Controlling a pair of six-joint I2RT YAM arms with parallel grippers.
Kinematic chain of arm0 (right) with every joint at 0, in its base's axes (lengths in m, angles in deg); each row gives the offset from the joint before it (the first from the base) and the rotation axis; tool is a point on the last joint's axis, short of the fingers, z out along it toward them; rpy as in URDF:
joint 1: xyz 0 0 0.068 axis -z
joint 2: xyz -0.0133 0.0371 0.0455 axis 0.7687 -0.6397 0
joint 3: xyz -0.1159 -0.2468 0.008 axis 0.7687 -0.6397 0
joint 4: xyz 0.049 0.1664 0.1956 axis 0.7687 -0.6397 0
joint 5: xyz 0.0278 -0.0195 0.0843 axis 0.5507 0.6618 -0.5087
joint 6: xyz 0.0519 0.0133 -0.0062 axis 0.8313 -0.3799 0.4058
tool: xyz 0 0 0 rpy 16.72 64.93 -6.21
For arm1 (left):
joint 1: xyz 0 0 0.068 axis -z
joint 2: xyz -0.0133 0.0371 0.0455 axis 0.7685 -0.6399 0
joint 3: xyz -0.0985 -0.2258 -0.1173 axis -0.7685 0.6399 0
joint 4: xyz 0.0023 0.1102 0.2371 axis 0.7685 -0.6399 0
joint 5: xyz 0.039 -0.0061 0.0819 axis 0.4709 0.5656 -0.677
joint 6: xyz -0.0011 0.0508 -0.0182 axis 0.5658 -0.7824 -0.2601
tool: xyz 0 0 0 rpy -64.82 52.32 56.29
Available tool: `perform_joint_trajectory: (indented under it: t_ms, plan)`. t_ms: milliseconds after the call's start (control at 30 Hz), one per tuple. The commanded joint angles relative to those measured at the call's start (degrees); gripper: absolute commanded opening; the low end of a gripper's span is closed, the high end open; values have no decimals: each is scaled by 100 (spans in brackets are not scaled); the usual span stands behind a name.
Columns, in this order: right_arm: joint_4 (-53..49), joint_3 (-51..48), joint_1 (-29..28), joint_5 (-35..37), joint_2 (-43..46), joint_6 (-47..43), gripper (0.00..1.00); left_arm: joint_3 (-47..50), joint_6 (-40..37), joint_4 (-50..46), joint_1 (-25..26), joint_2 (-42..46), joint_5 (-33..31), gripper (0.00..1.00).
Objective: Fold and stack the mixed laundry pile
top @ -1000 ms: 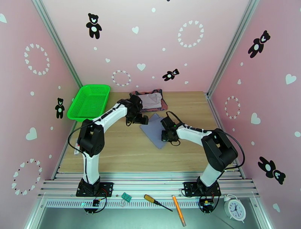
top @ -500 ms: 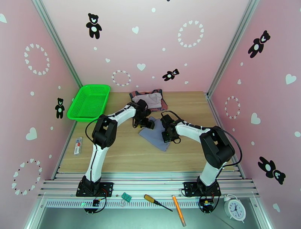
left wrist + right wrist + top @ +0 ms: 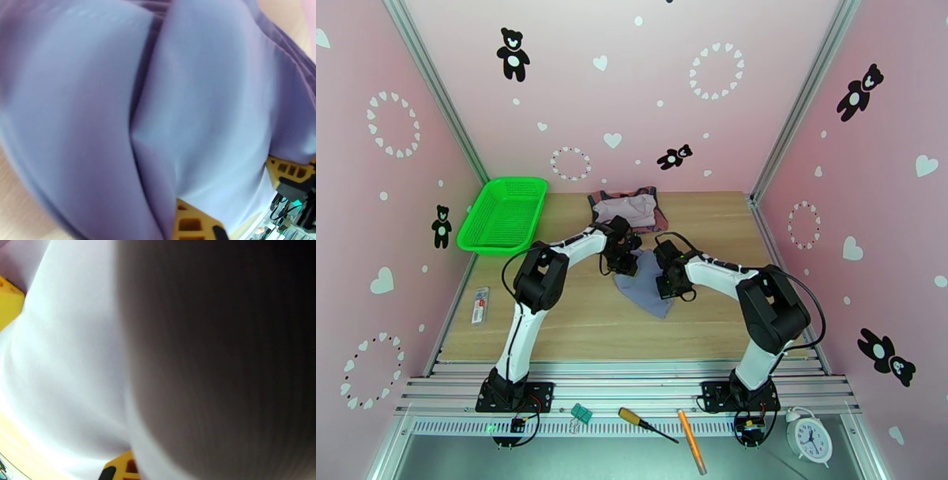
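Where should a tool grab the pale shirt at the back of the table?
Probably its near right corner, from above on the near side: the pale shirt lies spread on the rust-red top, so an edge pinch should lift it alone.

Table (image 3: 577, 324): the mesh basket (image 3: 505, 213) stands at the far left corner. The garment heap (image 3: 628, 209) lies at the far edge, centre, to the right of the basket. A single cloth piece (image 3: 641, 290) lies mid-table, just in front of the heap. The left gripper (image 3: 626, 264) is at its far left corner and the right gripper (image 3: 669, 288) on its right side. A small packet (image 3: 479, 305) lies by the left edge, in front of the basket. On the ledge in front of the arm bases, left to right, lie clips (image 3: 581, 413), a screwdriver (image 3: 648, 425), a stick (image 3: 691, 440) and a clock (image 3: 811, 438).
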Motion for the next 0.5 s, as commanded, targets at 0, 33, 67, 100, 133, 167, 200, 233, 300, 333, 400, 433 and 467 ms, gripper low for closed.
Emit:
perform_joint_trajectory:
  t_ms: [0,33,67,100,133,167,200,233,300,333,400,433,467]
  plan:
    - [-326,-58,-11,-4,178,102,0,309,56,-198,229,66,-216,0]
    - [-387,0,-11,44,230,102,0,292,95,-208,228,175,-329,0]
    - [-485,95,-20,132,309,87,0,262,147,-227,217,326,-450,0]
    - [-616,228,-13,265,402,60,0,226,211,-242,202,512,-570,0]
    - [-750,367,-11,417,491,20,0,186,290,-263,191,676,-709,0]
    - [-935,561,-11,607,600,-47,0,137,364,-277,180,880,-856,0]
    - [-1119,808,-11,790,694,-115,0,84,443,-295,158,1105,-979,0]
    - [-1273,1033,1,955,759,-187,0,50,485,-301,146,1297,-1080,0]
    - [-1571,1606,64,1213,842,-367,0,-85,564,-355,122,1713,-1400,0]
    - [-1650,1862,109,1268,848,-448,0,-138,581,-374,117,1860,-1549,0]
    - [-1697,2431,259,1309,776,-674,0,-248,621,-360,78,2176,-1900,0]
    - [-1697,2695,335,1282,694,-762,0,-283,640,-322,57,2273,-2044,0]
    - [-1700,3006,414,1251,551,-875,0,-310,665,-248,-1,2366,-2198,0]
